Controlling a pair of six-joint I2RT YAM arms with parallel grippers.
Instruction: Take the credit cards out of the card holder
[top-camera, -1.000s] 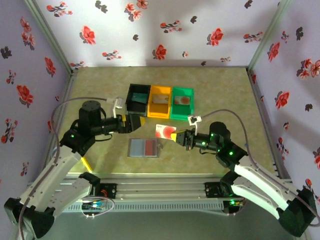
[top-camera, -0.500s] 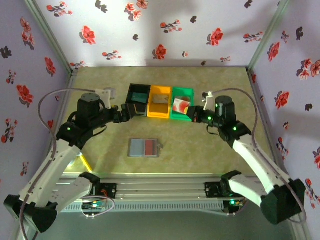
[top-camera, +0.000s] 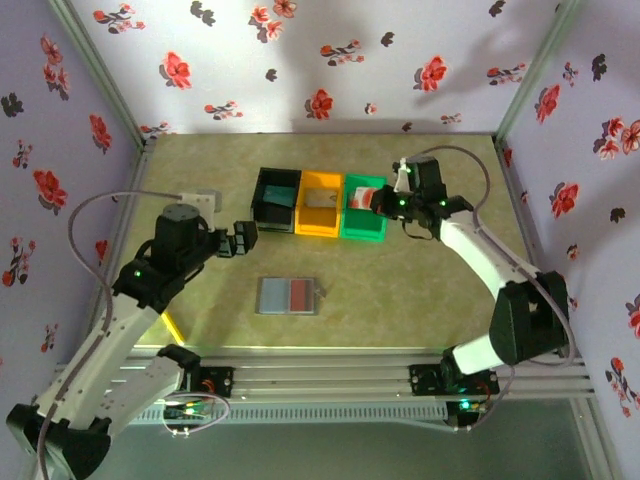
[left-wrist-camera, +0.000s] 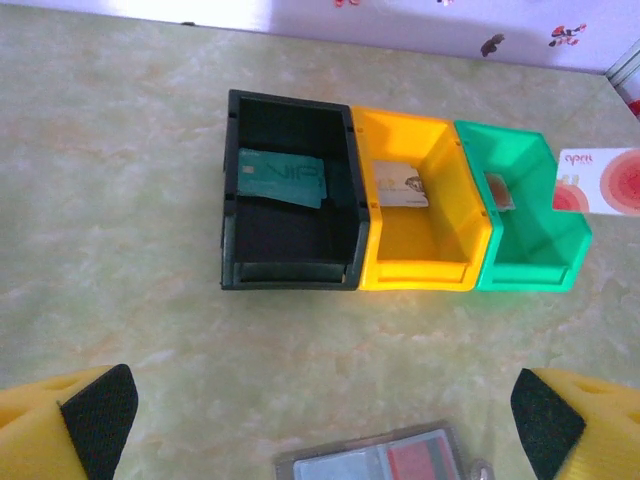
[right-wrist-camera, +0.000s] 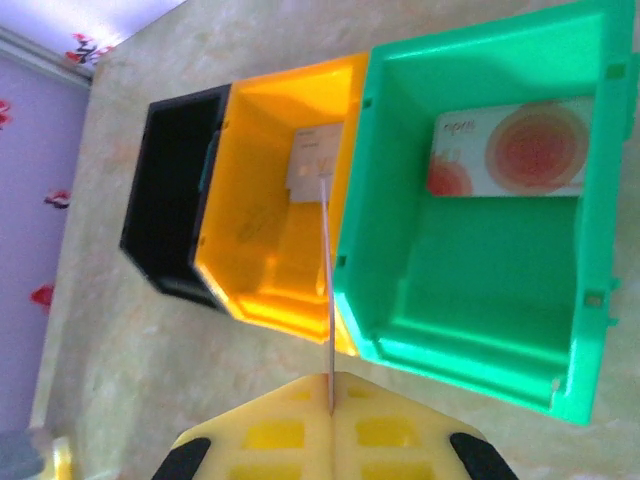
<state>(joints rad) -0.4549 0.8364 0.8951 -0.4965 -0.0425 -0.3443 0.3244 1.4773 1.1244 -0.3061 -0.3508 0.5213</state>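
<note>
The grey card holder (top-camera: 288, 296) lies open and flat on the table, with a blue-grey card (top-camera: 273, 296) in its left panel and a red card (top-camera: 301, 295) in its right. My right gripper (top-camera: 384, 203) is shut on a pale card with an orange-red mark (top-camera: 362, 199), held over the green bin (top-camera: 363, 228). In the right wrist view that card (right-wrist-camera: 325, 290) shows edge-on between the closed fingers (right-wrist-camera: 330, 405). My left gripper (top-camera: 246, 238) stands open to the left of the bins, nothing between its fingertips (left-wrist-camera: 95, 420). The holder (left-wrist-camera: 385, 462) sits below it.
Three bins stand in a row: black (left-wrist-camera: 290, 260) holding a teal card (left-wrist-camera: 282, 178), yellow (left-wrist-camera: 420, 268) holding a pale card (left-wrist-camera: 400, 186), and green (right-wrist-camera: 480, 280) holding a pale orange-circled card (right-wrist-camera: 510, 150). Floral walls close the table's sides and back.
The right arm has carried the pale card from beside the holder down and back to the green bin. The left arm has drawn back to the left, away from the black bin.
</note>
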